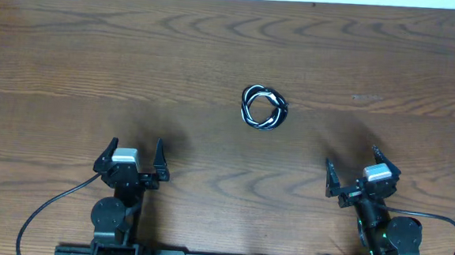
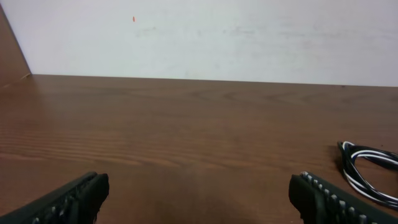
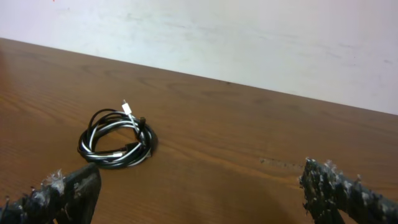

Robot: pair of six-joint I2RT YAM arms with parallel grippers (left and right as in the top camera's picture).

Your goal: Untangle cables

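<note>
We found the cables point(image 1: 263, 107) coiled on the table point(image 1: 216, 48), left gripper point(image 1: 137, 142) and right gripper point(image 1: 351, 156) empty, fingers apart.

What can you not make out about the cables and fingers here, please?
- Overhead: cables too small to count the black cords.
- Left wrist: right edge cuts them off; bottom edge crops the left fingers.
- Right wrist: overlapping loops hide how the cords cross; bottom edge crops the right fingers.

coiled cables point(image 3: 117, 139) on table point(image 3: 249, 137)
</note>
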